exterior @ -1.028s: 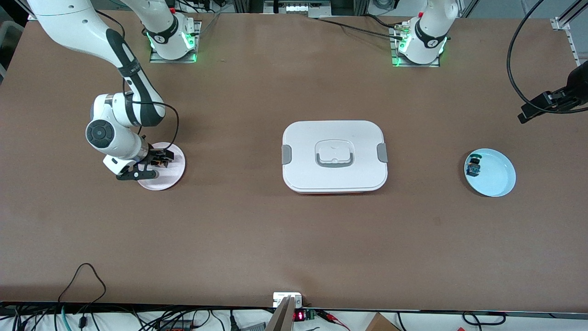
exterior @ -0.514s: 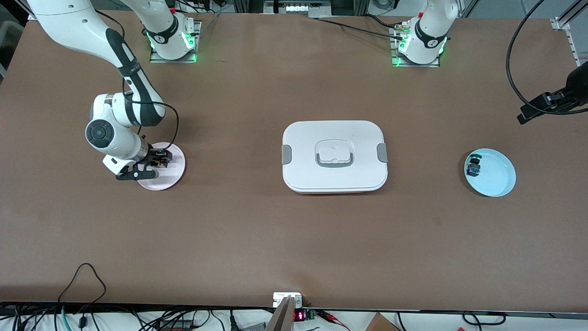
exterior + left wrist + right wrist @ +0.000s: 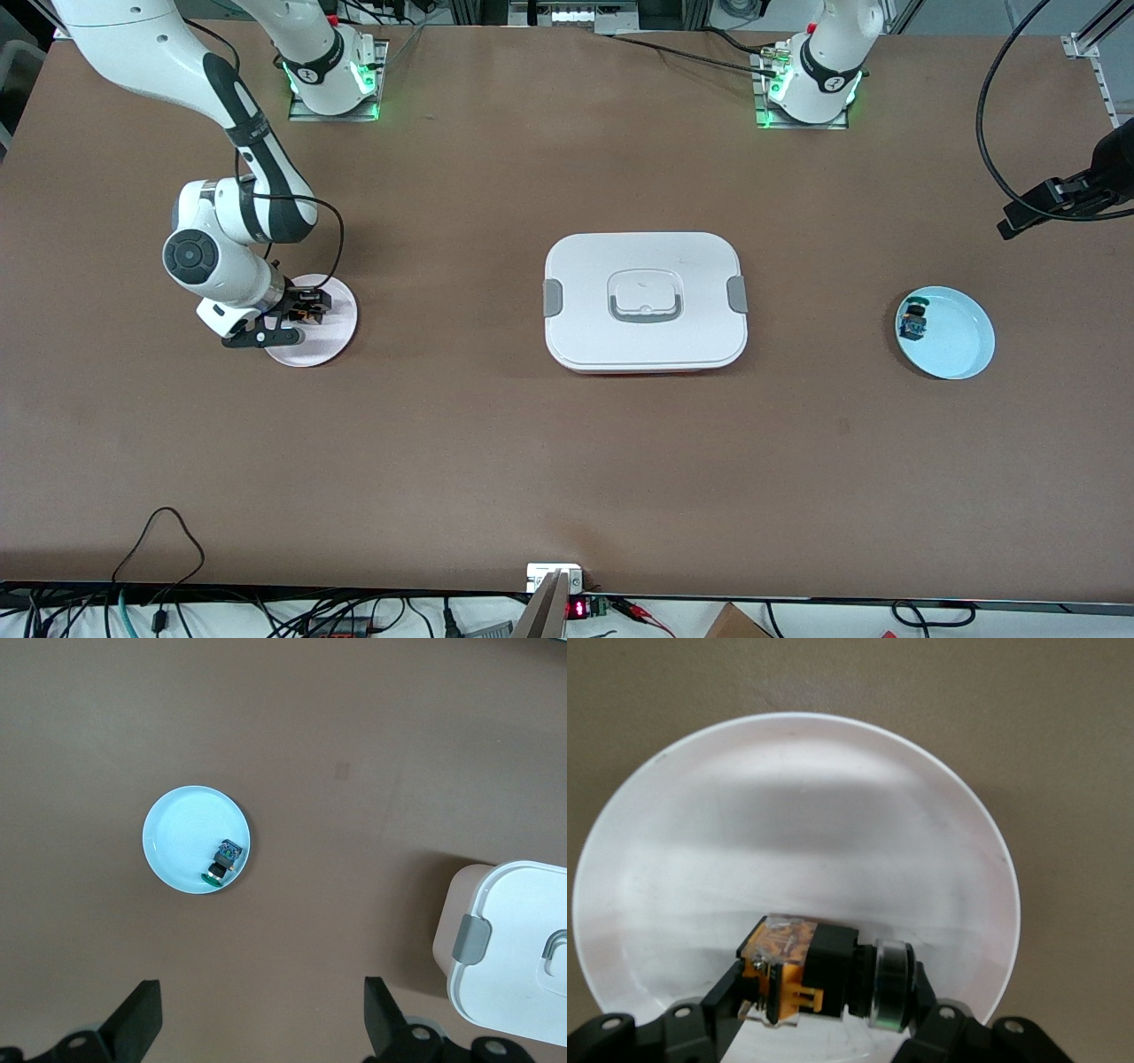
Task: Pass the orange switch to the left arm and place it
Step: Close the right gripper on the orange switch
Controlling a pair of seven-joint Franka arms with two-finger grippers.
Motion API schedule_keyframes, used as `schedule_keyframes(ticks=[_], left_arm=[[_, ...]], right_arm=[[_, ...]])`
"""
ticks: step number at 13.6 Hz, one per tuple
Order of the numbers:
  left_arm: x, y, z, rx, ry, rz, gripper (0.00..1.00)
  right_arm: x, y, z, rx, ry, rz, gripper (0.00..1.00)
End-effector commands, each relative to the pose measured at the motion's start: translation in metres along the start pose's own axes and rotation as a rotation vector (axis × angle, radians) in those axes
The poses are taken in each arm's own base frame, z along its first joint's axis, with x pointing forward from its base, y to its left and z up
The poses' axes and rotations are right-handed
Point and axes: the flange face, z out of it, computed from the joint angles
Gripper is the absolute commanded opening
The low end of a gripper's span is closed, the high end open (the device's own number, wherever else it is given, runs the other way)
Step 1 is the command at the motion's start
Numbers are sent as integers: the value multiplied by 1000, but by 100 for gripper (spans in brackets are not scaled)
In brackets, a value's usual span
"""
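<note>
The orange switch (image 3: 799,973), black with an orange block and a glassy cap, lies on its side on a pale pink plate (image 3: 330,335) toward the right arm's end of the table. My right gripper (image 3: 304,309) is down on that plate, shut on the switch; in the right wrist view (image 3: 822,1003) a finger presses each end. The white box (image 3: 645,301) with grey latches stands at the table's middle. My left gripper (image 3: 1032,211) hangs open and empty high over the left arm's end; its fingers (image 3: 137,1023) frame bare table.
A light blue plate (image 3: 961,344) holds a small green-blue-topped part (image 3: 912,322) near the left arm's end; both show in the left wrist view, the plate (image 3: 177,837) and the part (image 3: 223,859). The box's corner (image 3: 514,948) shows there too.
The right gripper has shut on the switch while staying on the pink plate. The left gripper, box and plates have not visibly moved.
</note>
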Motion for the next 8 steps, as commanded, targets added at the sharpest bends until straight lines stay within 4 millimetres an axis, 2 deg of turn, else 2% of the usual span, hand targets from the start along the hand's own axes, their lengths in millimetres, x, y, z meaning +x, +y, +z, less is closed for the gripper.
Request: schedule_keyframes(ticks=[1, 3, 5, 8], left_arm=[[4, 1, -5, -12, 7, 10, 100], [4, 1, -5, -12, 7, 10, 100], [4, 1, -5, -12, 7, 9, 100], [4, 1, -5, -12, 7, 9, 100]], right_arm=[[1, -1, -27, -9, 12, -11, 0], [4, -2, -41, -12, 0, -19, 0], [10, -8, -70, -13, 10, -28, 0], [31, -15, -115, -22, 17, -117, 0]])
